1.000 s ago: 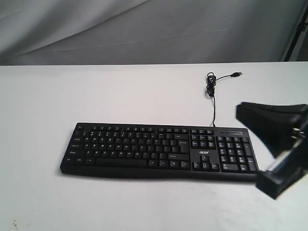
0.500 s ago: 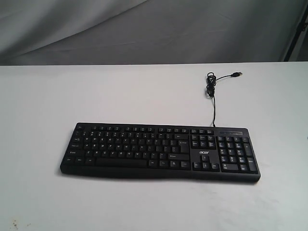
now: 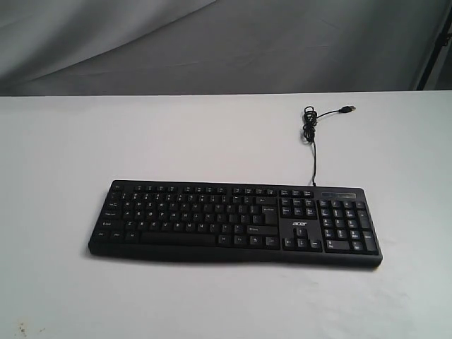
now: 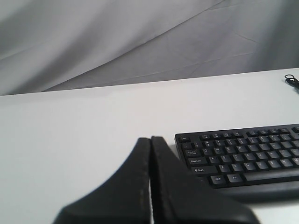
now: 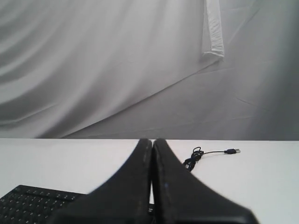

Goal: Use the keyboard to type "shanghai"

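Note:
The black keyboard [image 3: 235, 222] lies flat on the white table, its number pad and white acer logo to the right in the exterior view, which shows neither arm. Its thin cable [image 3: 311, 134] runs back to a coil and a loose USB plug [image 3: 347, 109]. In the left wrist view my left gripper [image 4: 151, 139] is shut with nothing in it, hanging off the end of the keyboard [image 4: 243, 156] that holds Esc and Tab. My right gripper [image 5: 152, 141] is also shut and empty, in front of and above the keyboard [image 5: 32, 198], with the coiled cable [image 5: 192, 158] ahead of it.
A white table [image 3: 212, 141] carries everything, with bare surface all round the keyboard. A grey cloth backdrop [image 3: 212, 42] hangs behind the table's far edge. A dark upright stand [image 3: 434, 49] shows at the far right.
One second ago my right gripper stood over the keyboard's right end in the exterior view. It had left that view half a second ago and stays out. The keyboard has not moved.

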Controlling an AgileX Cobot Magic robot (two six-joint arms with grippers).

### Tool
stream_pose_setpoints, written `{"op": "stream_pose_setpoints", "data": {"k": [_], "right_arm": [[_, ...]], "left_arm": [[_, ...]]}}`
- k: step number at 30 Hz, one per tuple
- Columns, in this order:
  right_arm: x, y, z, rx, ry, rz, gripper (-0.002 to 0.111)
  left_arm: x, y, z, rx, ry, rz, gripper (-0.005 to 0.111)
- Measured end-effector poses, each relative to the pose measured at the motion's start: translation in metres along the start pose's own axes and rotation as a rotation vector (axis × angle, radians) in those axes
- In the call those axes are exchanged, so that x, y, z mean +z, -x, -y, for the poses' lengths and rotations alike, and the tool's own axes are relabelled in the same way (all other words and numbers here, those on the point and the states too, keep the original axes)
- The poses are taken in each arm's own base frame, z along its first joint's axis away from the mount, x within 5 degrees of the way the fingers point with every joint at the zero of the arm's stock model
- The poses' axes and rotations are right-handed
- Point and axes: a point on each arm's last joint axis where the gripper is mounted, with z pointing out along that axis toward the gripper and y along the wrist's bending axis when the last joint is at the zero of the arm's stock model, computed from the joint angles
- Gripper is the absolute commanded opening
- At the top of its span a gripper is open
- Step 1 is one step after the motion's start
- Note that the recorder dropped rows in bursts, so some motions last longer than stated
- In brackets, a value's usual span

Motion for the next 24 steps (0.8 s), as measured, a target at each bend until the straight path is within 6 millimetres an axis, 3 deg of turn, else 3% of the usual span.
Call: {"op": "stream_pose_setpoints", "data": {"k": [9, 24], "right_arm": [[-0.001, -0.012, 0.003, 0.001, -0.028, -0.132, 0.000], [-0.001, -0.013, 0.003, 0.001, -0.031, -0.145, 0.000]], "left_arm": [[0.000, 0.000, 0.000, 0.000, 0.000, 0.000, 0.000], [0.000, 0.000, 0.000, 0.000, 0.000, 0.000, 0.000]]}}
